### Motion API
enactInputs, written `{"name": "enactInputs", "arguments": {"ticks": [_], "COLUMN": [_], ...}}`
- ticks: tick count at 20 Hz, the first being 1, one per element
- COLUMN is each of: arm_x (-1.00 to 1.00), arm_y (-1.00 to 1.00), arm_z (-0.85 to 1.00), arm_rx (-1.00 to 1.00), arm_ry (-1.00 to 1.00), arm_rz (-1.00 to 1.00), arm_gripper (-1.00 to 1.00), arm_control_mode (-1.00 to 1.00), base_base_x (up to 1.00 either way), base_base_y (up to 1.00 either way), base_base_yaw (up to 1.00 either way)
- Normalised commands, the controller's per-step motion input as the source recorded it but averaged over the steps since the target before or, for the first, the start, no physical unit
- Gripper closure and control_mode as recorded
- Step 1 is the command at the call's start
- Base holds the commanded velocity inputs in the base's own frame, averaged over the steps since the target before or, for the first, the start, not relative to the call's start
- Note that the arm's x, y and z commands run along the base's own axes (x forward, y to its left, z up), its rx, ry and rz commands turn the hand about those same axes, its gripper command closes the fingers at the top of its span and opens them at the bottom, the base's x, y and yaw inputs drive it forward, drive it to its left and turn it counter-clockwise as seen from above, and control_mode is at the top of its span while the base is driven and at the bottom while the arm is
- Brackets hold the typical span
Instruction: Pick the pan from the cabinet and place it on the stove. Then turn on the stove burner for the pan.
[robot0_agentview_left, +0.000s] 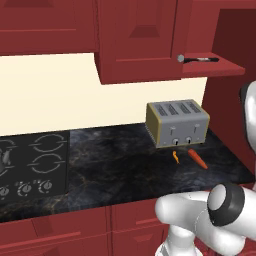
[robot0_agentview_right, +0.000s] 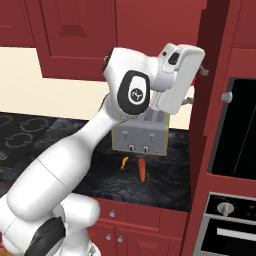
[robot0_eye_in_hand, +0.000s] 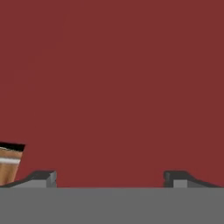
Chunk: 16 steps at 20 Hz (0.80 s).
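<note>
Both base views look forward and down from behind the arm — one from its left, one from its right — and share the toaster (robot0_agentview_left: 177, 123) on the countertop (robot0_agentview_left: 120, 165). The hand view looks along the gripper (robot0_eye_in_hand: 109, 178), close against a plain red surface.

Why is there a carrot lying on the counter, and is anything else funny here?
A carrot and a small, curved yellow-orange item lie loose on the counter in front of the toaster, with no plate or board. The cabinet door hangs open, and the pan handle pokes off its shelf edge.
</note>
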Motion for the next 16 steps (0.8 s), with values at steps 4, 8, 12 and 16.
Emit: {"name": "enactInputs", "arguments": {"ticks": [4, 8, 12, 16], "arm_x": [-0.23, -0.17, -0.12, -0.12], "arm_y": [0.42, 1.0, 1.0, 0.99], "arm_z": [-0.1, -0.11, -0.17, -0.14], "arm_rx": [0.0, 0.0, 0.0, 0.07], "arm_ry": [-0.11, -0.15, -0.23, -0.33], "arm_rz": [0.0, 0.02, 0.04, 0.08], "arm_gripper": [-1.0, -1.0, -1.0, -1.0], "arm_control_mode": [-1.0, -1.0, -1.0, -1.0], "base_base_x": [0.0, 0.0, 0.0, 0.0], "base_base_y": [0.0, 0.0, 0.0, 0.0], "base_base_yaw": [0.0, 0.0, 0.0, 0.0]}}
